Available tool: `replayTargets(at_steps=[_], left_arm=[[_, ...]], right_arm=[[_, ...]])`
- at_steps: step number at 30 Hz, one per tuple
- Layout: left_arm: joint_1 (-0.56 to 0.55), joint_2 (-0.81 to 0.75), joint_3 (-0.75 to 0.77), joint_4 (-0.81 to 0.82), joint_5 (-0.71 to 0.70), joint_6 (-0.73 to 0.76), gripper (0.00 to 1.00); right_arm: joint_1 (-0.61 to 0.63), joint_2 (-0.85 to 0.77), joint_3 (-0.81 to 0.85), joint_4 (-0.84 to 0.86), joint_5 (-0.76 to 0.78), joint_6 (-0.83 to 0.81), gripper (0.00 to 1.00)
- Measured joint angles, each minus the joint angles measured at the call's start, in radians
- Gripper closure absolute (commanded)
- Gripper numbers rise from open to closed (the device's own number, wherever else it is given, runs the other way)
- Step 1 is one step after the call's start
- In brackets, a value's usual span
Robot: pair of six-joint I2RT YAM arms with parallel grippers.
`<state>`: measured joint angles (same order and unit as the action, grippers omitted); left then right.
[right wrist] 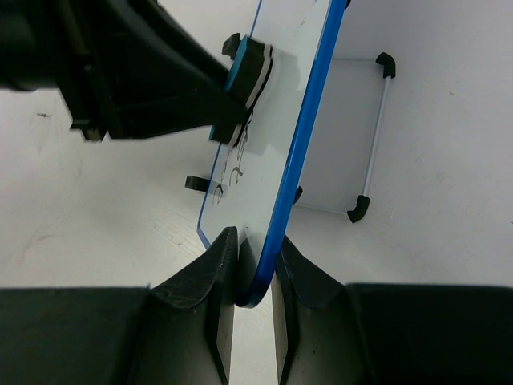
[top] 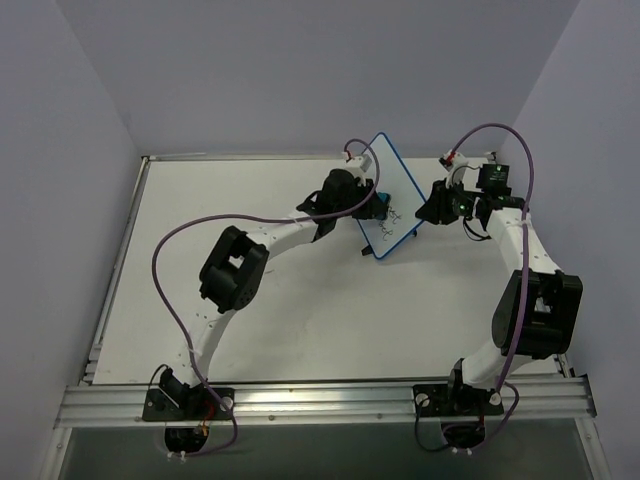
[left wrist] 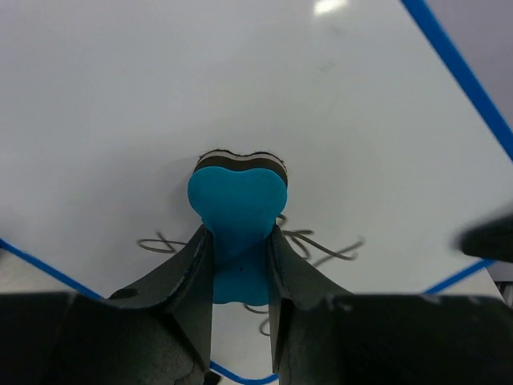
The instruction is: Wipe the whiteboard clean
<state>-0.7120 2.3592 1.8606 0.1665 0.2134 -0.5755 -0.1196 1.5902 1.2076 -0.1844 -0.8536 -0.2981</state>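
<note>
The whiteboard stands tilted on the table with its blue frame and white face. Black handwriting remains low on the face. My left gripper is shut on a blue eraser, whose felt side presses flat against the board just above the writing. In the right wrist view the eraser touches the board's left face. My right gripper is shut on the board's blue frame at its right corner, holding the board from the right side.
Behind the board lies its thin white support rod with black ends. A black foot sticks out at the board's lower edge. The white table has a metal rim and grey walls on three sides.
</note>
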Motion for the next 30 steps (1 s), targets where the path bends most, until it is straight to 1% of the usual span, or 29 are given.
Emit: replayTargets(at_steps=[5, 9, 12, 17, 22, 27, 30], left_arm=[[-0.080, -0.060, -0.094, 0.082, -0.019, -0.027, 0.98], [-0.139, -0.102, -0.162, 0.128, -0.072, -0.035, 0.98], [-0.166, -0.109, -0.163, 0.125, -0.109, -0.034, 0.98], [-0.164, -0.113, -0.156, 0.100, -0.130, -0.039, 0.98], [-0.120, -0.108, -0.133, 0.037, -0.115, -0.043, 0.98], [-0.002, -0.043, -0.085, -0.036, -0.101, -0.047, 0.98], [0.076, 0.035, -0.002, -0.111, -0.095, -0.046, 0.98]], right_arm=[[-0.007, 0.000, -0.002, 0.000, 0.025, 0.000, 1.00], [-0.008, 0.000, -0.003, 0.001, 0.029, -0.001, 1.00], [-0.012, 0.000, -0.003, 0.000, 0.034, -0.002, 1.00], [-0.012, 0.000, -0.003, 0.001, 0.031, -0.005, 1.00], [-0.007, 0.000, -0.003, 0.007, 0.012, -0.006, 1.00], [0.003, 0.000, -0.003, 0.017, -0.006, -0.005, 1.00], [0.010, -0.002, -0.003, 0.023, -0.021, -0.005, 1.00]])
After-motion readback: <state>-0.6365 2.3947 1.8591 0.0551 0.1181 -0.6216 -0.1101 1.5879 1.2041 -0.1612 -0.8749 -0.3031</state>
